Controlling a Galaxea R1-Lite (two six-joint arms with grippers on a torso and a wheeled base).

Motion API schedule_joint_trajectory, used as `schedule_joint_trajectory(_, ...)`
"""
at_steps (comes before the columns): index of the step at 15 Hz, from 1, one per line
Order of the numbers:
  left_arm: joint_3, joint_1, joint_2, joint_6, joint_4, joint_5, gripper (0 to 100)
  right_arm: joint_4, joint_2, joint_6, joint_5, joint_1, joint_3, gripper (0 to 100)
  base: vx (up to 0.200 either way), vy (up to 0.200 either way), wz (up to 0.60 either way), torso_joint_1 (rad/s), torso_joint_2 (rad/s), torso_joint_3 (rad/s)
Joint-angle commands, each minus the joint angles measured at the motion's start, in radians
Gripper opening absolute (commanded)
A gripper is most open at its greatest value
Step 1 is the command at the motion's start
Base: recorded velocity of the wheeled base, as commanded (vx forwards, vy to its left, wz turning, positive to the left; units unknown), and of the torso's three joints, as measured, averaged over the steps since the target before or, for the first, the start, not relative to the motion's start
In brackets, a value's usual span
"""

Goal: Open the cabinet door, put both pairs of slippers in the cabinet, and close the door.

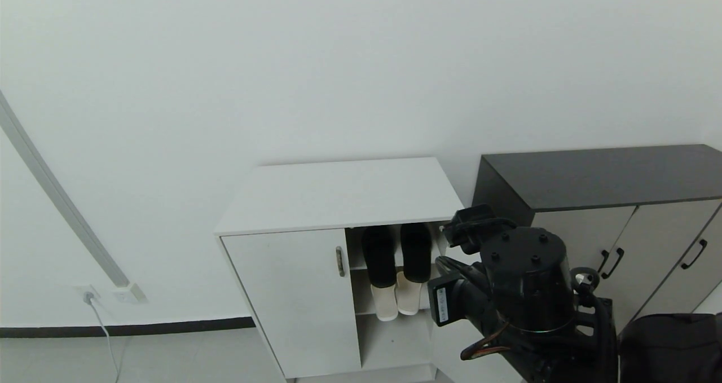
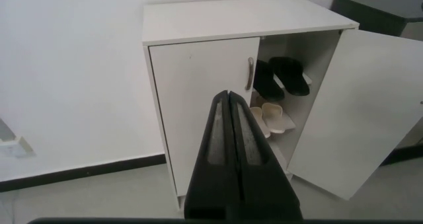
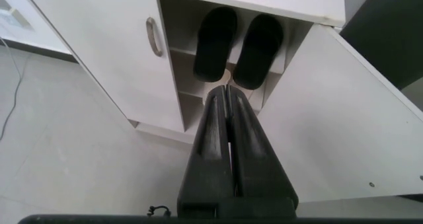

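**Desk:** Where do the slippers stand?

**Photographer:** Both pairs sit inside the white cabinet [image 1: 338, 194], in its right half. The black slippers [image 1: 379, 256] lie side by side on the upper shelf, their ends jutting past the shelf's front edge. The cream slippers [image 1: 386, 303] lie side by side on the shelf just below, and the bottom compartment is under them.

**Desk:** And the doors?

**Photographer:** The right door [image 2: 370, 105] is swung wide open, standing out from the cabinet's right side. The left door [image 1: 293, 298] is shut, with its metal handle [image 1: 339, 260] upright near the inner edge, just beside the black pair.

**Desk:** What are the arms doing?

**Photographer:** The left gripper [image 2: 228, 93] hangs in front of the shut left door, well apart from it, with its two fingers pressed together and nothing between them. The right gripper [image 3: 228, 88] points at the open compartment from below the black slippers, its fingers likewise together and empty, touching neither the shelves nor the door. In the head view the right arm [image 1: 522, 281] rises in front of the cabinet's right side, over where the open door stands.

**Desk:** Anything else around?

**Photographer:** A dark-topped cabinet [image 1: 598, 174] with grey doors and black handles stands just to the right. On the white wall to the left, a wall socket [image 1: 88, 296] has a cable hanging from it, and a pale conduit [image 1: 56, 197] runs slantwise down to a box beside it. A black skirting strip [image 1: 124, 330] lines the foot of the wall.
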Motion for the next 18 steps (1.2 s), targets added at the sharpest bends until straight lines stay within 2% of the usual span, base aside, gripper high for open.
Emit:
schedule_joint_trajectory(1,0.000,0.000,0.001,0.000,0.000,0.000,0,-0.001,0.003,0.000,0.001,-0.001,0.000,0,0.000,0.000,0.00,0.000,0.00,0.000)
schedule_joint_trajectory(3,0.000,0.000,0.001,0.001,0.000,0.000,0,-0.001,0.003,0.000,0.001,-0.001,0.002,0,0.000,0.000,0.00,0.000,0.00,0.000)
schedule_joint_trajectory(9,0.000,0.000,0.001,0.001,0.000,0.000,0,-0.001,0.003,-0.002,0.001,-0.001,0.005,0,0.000,0.000,-0.60,0.007,0.00,0.001)
schedule_joint_trajectory(18,0.000,0.000,0.001,0.000,0.000,0.000,0,-0.001,0.006,-0.002,0.002,-0.001,0.006,0,0.000,0.000,0.00,0.000,0.00,0.000)
